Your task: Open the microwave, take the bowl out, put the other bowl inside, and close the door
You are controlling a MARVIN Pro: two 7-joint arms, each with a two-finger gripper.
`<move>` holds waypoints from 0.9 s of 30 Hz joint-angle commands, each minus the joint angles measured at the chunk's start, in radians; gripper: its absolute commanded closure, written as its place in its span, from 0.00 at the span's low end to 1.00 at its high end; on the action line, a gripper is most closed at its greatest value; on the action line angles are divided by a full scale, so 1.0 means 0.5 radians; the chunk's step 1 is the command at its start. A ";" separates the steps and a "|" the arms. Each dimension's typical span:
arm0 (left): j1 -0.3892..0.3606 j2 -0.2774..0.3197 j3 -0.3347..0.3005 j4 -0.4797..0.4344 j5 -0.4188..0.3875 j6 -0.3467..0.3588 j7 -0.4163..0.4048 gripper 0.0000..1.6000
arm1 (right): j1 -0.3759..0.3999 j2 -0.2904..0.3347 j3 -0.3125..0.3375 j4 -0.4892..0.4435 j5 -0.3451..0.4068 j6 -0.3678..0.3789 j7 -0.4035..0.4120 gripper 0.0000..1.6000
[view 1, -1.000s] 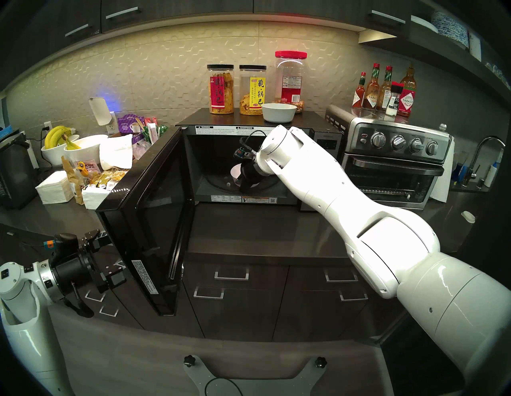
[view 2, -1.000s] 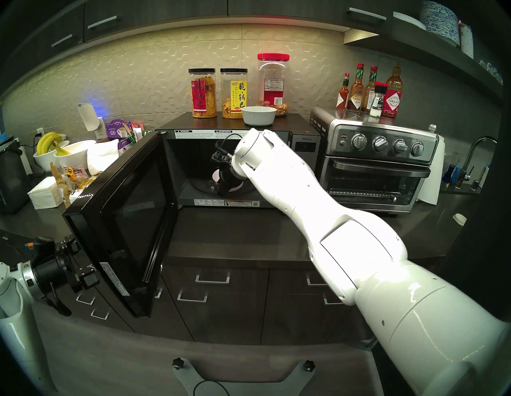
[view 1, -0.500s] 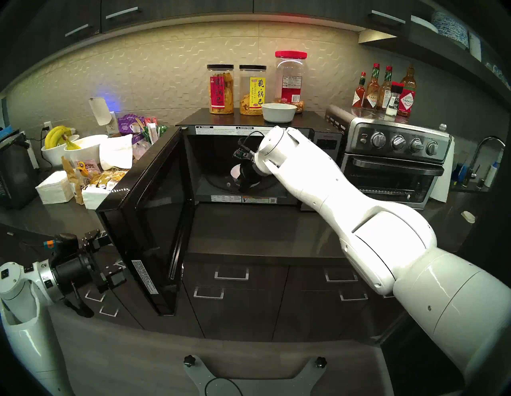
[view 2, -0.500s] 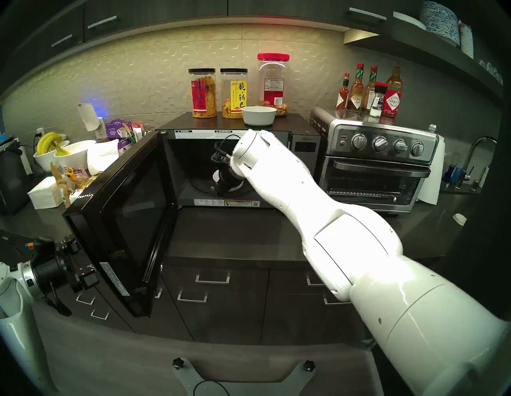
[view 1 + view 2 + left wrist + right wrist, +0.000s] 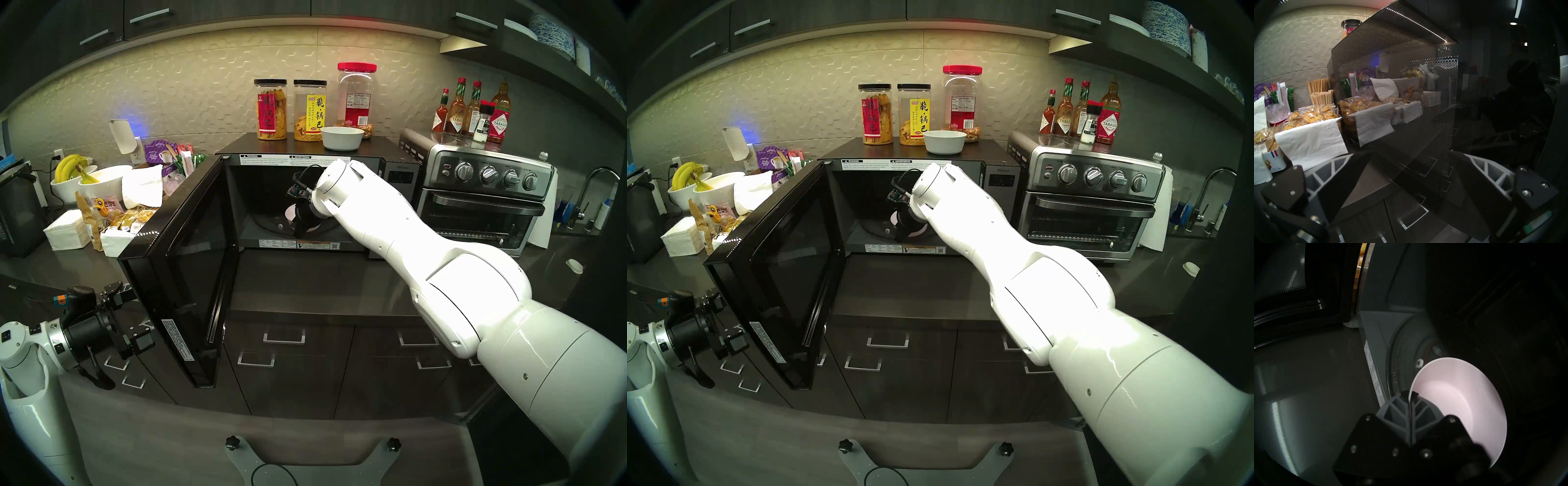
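The microwave [image 5: 244, 144] stands with its door [image 5: 190, 264] swung wide to the left. The white bowl [image 5: 342, 138] sits on the microwave's top, in front of the jars. My right gripper [image 5: 1410, 395] reaches into the cavity and is shut on the near rim of the pale pink bowl [image 5: 1457, 395], which tilts over the glass turntable [image 5: 1403, 348]. From the head, only slivers of this pink bowl [image 5: 290, 213] show around the gripper [image 5: 300, 224]. My left gripper [image 5: 1409, 152] is open, low at the outer glass face of the door [image 5: 1407, 84], holding nothing.
A steel toaster oven [image 5: 485, 210] with sauce bottles [image 5: 475, 112] on top stands right of the microwave. Three snack jars [image 5: 271, 108] line the microwave's top. Bowls of bananas [image 5: 74, 176], snack packets and napkins [image 5: 68, 230] crowd the counter left of the door. A tap [image 5: 597, 190] is far right.
My right arm's elbow has swung a little left and the wrist has dipped slightly. The gripper and pink bowl stay almost in place inside the cavity. The left arm has not moved.
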 commanded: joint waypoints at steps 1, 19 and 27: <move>0.002 0.005 0.003 -0.029 -0.014 -0.003 -0.020 0.00 | 0.111 -0.078 0.025 0.032 0.009 -0.029 -0.039 1.00; 0.002 0.005 0.003 -0.029 -0.014 -0.003 -0.020 0.00 | 0.184 -0.173 0.079 0.236 0.012 -0.033 -0.122 1.00; 0.002 0.004 0.003 -0.029 -0.014 -0.003 -0.020 0.00 | 0.220 -0.225 0.103 0.339 0.010 -0.045 -0.195 1.00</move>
